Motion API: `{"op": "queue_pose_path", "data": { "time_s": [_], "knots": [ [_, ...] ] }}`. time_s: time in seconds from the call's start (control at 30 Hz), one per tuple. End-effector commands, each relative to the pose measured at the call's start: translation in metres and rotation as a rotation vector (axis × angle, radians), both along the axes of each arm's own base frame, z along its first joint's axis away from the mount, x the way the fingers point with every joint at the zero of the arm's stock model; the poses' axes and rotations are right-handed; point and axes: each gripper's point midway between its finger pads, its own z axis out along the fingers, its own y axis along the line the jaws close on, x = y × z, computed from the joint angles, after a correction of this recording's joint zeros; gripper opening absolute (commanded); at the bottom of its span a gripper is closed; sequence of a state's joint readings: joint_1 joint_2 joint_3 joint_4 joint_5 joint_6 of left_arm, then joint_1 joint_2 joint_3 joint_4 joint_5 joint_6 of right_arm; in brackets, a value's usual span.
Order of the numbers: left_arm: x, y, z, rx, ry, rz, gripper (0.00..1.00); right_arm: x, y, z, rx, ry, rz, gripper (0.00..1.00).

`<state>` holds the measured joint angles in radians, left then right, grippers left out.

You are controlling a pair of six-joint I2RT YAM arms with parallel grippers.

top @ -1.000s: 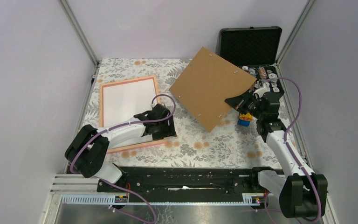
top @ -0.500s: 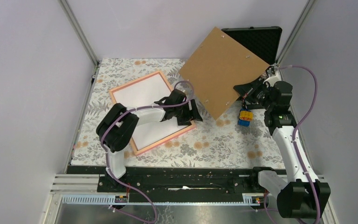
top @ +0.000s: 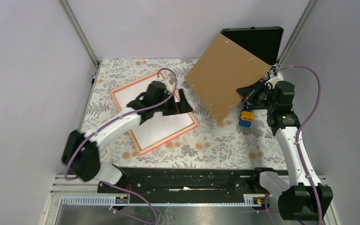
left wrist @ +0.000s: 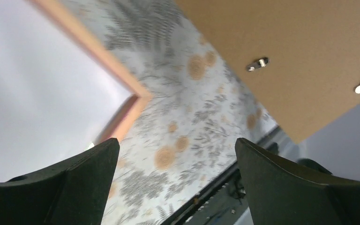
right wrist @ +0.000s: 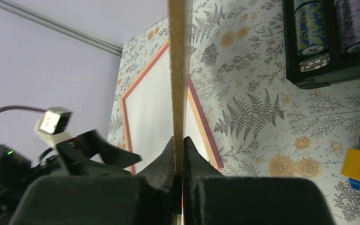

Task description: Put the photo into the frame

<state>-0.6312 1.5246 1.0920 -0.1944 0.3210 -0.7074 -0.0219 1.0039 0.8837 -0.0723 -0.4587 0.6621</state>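
The left hand [top: 182,101] hovers wide open, empty, over the frame [top: 168,138]; the right hand [top: 252,91] pinches the backing board [top: 225,75] aloft at right.

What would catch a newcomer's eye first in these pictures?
A brown backing board hangs tilted in the air at the far right, its edge pinched by the right gripper. Left of it, the pink frame lies flat on the floral cloth with the photo white side up inside, the open left gripper above its right edge.
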Motion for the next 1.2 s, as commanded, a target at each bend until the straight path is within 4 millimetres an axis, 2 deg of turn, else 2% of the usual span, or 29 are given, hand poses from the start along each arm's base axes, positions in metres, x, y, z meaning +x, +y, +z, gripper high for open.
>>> {"op": "queue_pose_path", "data": {
  "time_s": [0.0,0.07,0.1,0.17,0.23,0.37,0.43,0.63,0.77,1.0,1.17],
  "knots": [
    [-0.01,0.097,-0.009,0.235,-0.033,0.233,0.99,0.005,0.006,0.054,0.022,-0.181,0.041,0.0],
    [-0.022,0.147,-0.024,0.36,0.042,0.421,0.99,0.004,0.007,0.052,0.028,-0.177,0.046,0.0],
    [-0.031,0.164,-0.03,0.397,0.074,0.48,0.98,0.004,0.008,0.051,0.029,-0.174,0.049,0.0],
    [-0.053,0.186,-0.045,0.441,0.121,0.544,0.98,0.003,0.009,0.05,0.032,-0.169,0.057,0.0],
    [-0.069,0.205,-0.047,0.435,0.134,0.644,0.98,0.003,0.01,0.049,0.038,-0.165,0.065,0.0],
    [-0.091,0.24,-0.058,0.42,0.171,0.85,0.99,-0.002,0.013,0.055,0.055,-0.174,0.075,0.0],
    [-0.093,0.241,-0.064,0.38,0.182,0.883,0.99,-0.005,0.015,0.06,0.062,-0.183,0.087,0.0],
    [-0.086,0.218,-0.089,0.281,0.233,0.835,0.99,-0.015,0.017,0.073,0.06,-0.202,0.106,0.0],
    [-0.085,0.21,-0.106,0.283,0.287,0.821,0.99,-0.019,0.017,0.077,0.056,-0.213,0.104,0.0],
    [-0.098,0.238,-0.114,0.29,0.275,0.987,0.99,-0.02,0.018,0.073,0.055,-0.207,0.111,0.0],
    [-0.103,0.23,-0.125,0.232,0.31,0.979,0.99,-0.02,0.019,0.072,0.065,-0.201,0.117,0.0]
  ]
}}
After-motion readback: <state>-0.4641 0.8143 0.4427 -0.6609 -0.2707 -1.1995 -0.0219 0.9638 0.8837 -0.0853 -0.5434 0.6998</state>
